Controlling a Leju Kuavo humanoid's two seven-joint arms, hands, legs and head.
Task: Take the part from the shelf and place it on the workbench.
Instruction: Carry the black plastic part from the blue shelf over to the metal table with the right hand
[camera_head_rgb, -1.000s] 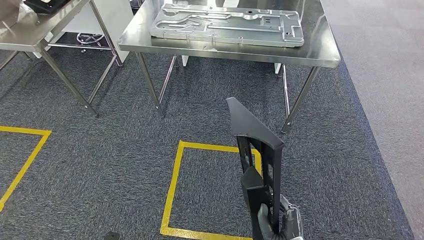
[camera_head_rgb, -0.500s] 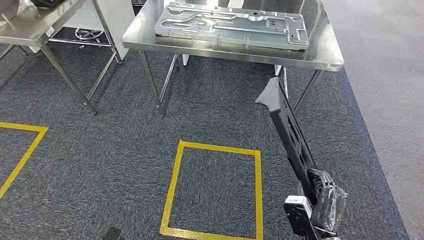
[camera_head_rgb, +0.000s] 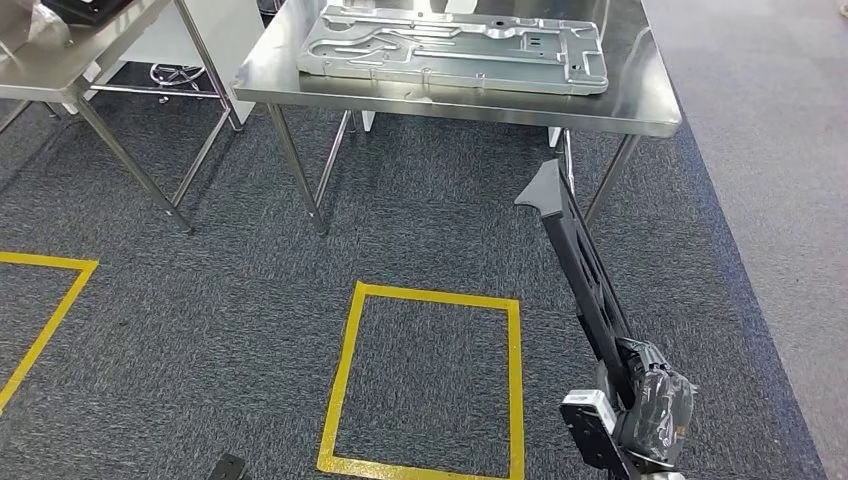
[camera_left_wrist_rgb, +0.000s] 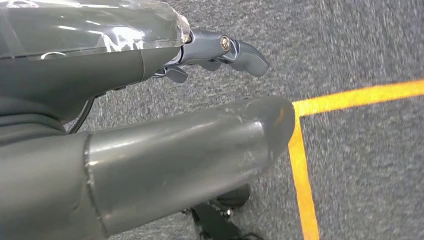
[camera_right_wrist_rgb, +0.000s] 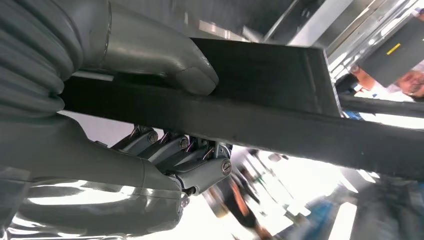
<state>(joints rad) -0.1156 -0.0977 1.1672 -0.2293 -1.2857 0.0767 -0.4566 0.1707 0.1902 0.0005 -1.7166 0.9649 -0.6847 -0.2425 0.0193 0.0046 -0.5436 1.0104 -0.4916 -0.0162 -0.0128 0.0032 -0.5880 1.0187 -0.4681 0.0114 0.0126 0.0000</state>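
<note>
My right hand (camera_head_rgb: 655, 405) grips the lower end of a long black part (camera_head_rgb: 580, 265) at the bottom right of the head view. The part leans up and away, its flared tip just short of the steel workbench (camera_head_rgb: 645, 112) near its right front leg. In the right wrist view the thumb (camera_right_wrist_rgb: 170, 57) lies over the black part (camera_right_wrist_rgb: 280, 125) and the fingers (camera_right_wrist_rgb: 192, 157) curl beneath it. My left hand (camera_left_wrist_rgb: 125, 75) hangs over the carpet and holds nothing, its thumb (camera_left_wrist_rgb: 200, 145) apart from the fingers (camera_left_wrist_rgb: 242, 50).
A large stamped metal plate (camera_head_rgb: 455, 48) covers most of the workbench top, leaving bare strips along the front and right. A second steel table (camera_head_rgb: 60, 75) stands at the far left. A yellow taped square (camera_head_rgb: 350, 380) marks the carpet before the bench.
The black part has swung from upright in front of me to the right, and now leans toward the bench. In the last half second it has barely moved.
</note>
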